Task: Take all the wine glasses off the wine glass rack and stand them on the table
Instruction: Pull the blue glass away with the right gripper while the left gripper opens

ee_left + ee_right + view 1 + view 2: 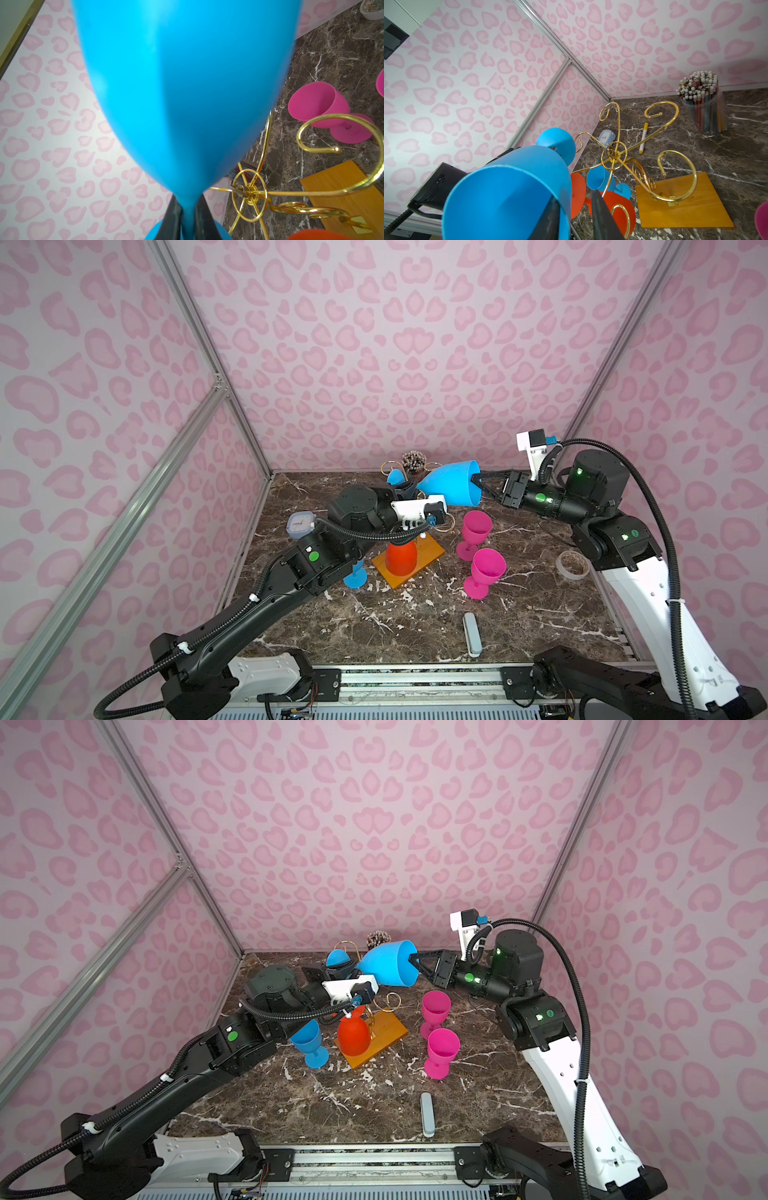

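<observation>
**Blue glass held at both ends beside the rack**

The blue wine glass (451, 485) lies on its side in the air over the far part of the tabletop (415, 626). Its stem points toward the left edge and its mouth toward the right. The left fingers (172, 220) are closed on the stem just above the foot, one on each side. The right fingers (602, 216) straddle the rim, one inside the bowl and one outside. A sliver of gap shows beside the outer one, so I cannot tell whether they pinch the wall. This looks like a handover or a two-point hold: a stem grip alone lets the big bowl swing, and a hold on the rim would steady it.

The rack (610, 151) stands on its wooden base (685, 203) near the middle of the tabletop. In the right wrist view the held glass's foot sits just beside one curled arm and seems to be out of it. The lift-off therefore looks nearly done.

A red glass (401, 558) hangs upside down on the rack. A second blue glass (309, 1044) stands upright on the tabletop on the base's left side. A pink glass (477, 529) and a second pink glass (489, 568) stand upright on its right side.

No brand or lettering can be read. A small clock (300, 524) by the left edge has a dial too small to make out, and a pale sticker (672, 203) on the base shows no legible print.
</observation>
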{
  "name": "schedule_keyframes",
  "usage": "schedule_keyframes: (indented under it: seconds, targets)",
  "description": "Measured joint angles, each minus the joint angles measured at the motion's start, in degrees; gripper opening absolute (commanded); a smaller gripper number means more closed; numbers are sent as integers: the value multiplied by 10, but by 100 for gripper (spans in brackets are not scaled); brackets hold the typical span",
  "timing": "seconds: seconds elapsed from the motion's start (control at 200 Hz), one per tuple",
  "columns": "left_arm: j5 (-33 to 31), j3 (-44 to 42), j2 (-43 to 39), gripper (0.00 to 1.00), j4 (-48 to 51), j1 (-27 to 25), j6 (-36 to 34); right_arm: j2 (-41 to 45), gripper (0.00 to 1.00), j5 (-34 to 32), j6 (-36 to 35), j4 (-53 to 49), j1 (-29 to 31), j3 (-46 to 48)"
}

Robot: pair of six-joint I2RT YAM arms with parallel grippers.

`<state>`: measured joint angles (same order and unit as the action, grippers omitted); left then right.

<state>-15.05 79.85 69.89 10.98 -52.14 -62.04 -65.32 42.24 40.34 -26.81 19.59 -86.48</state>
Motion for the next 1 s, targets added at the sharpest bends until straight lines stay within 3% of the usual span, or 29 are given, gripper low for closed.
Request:
schedule_keyframes:
  seconds: [0.145, 0.225, 0.305, 0.43, 0.535, 0.705, 0.865, 1.0]
  targets:
    - [-4, 2, 2, 3, 0, -4, -3, 5, 0, 0, 0, 3, 0, 5]
    - [-5, 3, 2, 5, -1, -5, -3, 8, 0, 0, 0, 3, 1, 6]
    - [-5, 3, 2, 20, -3, -7, -3, 10, 0, 0, 0, 3, 1, 7]
    - [-3, 2, 1, 55, -7, -8, -5, 17, 0, -2, 6, 12, 0, 16]
    - [-3, 0, -2, 71, -7, -8, 1, 23, 0, -9, 7, 10, 0, 31]
    - [-3, -1, -23, 75, -8, -8, 31, 29, 0, -17, 1, 10, -10, 17]
    - [-1, -3, -54, 78, -13, -8, 87, 24, 0, -37, -22, 18, -67, -43]
    - [-1, -17, -89, 79, -22, -8, 144, 27, 0, -109, -76, -6, -85, -80]
